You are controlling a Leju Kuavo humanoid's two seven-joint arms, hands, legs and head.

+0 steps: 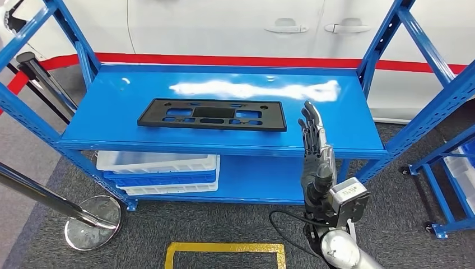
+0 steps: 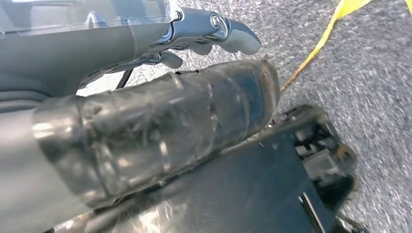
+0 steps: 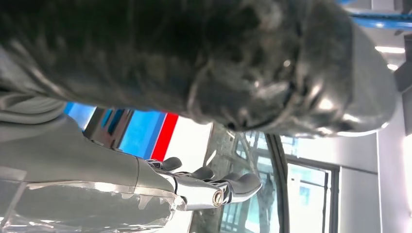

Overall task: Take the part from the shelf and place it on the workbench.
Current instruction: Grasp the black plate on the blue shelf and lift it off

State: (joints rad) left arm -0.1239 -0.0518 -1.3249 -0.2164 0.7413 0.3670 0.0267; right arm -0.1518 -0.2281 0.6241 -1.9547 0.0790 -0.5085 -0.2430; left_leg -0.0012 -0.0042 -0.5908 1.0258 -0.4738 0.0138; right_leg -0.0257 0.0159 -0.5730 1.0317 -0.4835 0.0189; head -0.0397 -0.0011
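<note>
Shelf top bare around part; front open. Blue uprights flank sides; stanchion left.

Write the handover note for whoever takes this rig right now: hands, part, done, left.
Right hand: raised in front of the shelf's front edge, fingers straight and apart, holding nothing.
Left hand: hanging over grey carpet, fingers extended, nothing visibly held.
Black plastic part: lying flat on the top level of the blue shelf, left of the right hand, untouched.
Done: nothing yet.
Left: grasp the part, lift it off, carry it to the workbench.
</note>
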